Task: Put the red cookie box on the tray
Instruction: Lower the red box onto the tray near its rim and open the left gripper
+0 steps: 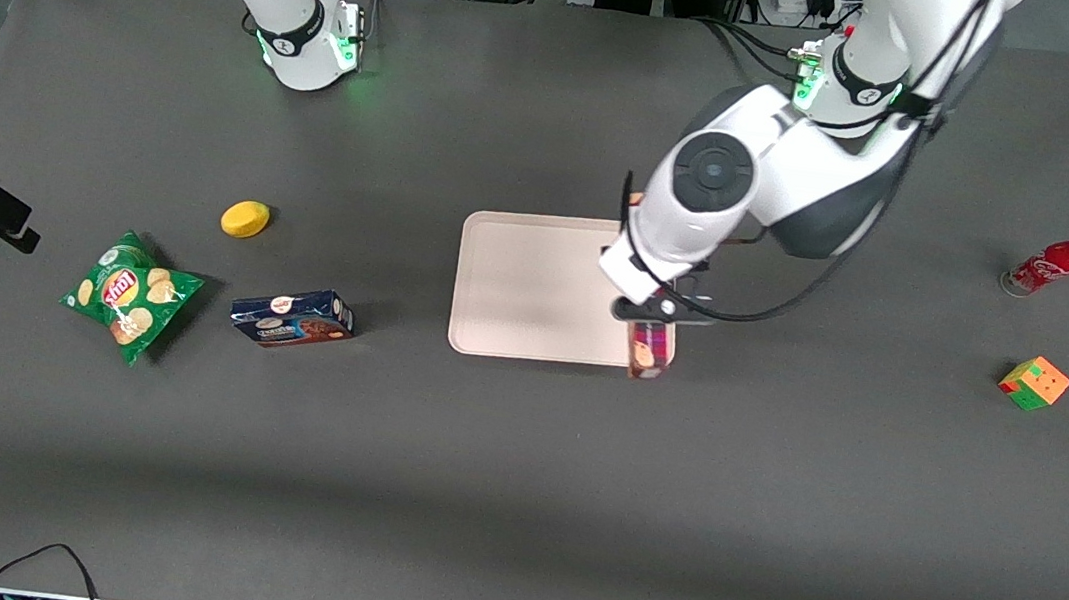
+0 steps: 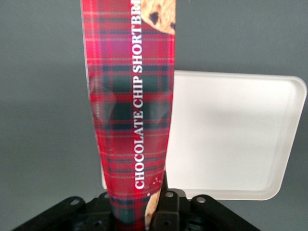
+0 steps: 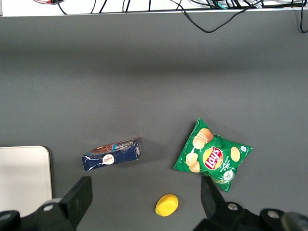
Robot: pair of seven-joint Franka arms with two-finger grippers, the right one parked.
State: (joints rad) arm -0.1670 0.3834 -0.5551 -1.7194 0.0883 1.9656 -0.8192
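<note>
The red cookie box (image 1: 649,350), a long red plaid carton, is held roughly level in my gripper (image 1: 655,319) over the tray's corner nearest the front camera at the working arm's end. In the wrist view the carton (image 2: 132,110) runs away from the fingers (image 2: 166,202), which are shut around its middle. The pale beige tray (image 1: 536,285) lies flat on the table, and its bare floor (image 2: 231,134) shows beside the carton. The box's near end overlaps the tray's rim in the front view; whether it touches the tray I cannot tell.
Toward the parked arm's end lie a dark blue cookie box (image 1: 292,317), a green chips bag (image 1: 129,294) and a yellow lemon-like object (image 1: 245,219). Toward the working arm's end stand a red cola bottle (image 1: 1054,263) and a colour cube (image 1: 1033,383).
</note>
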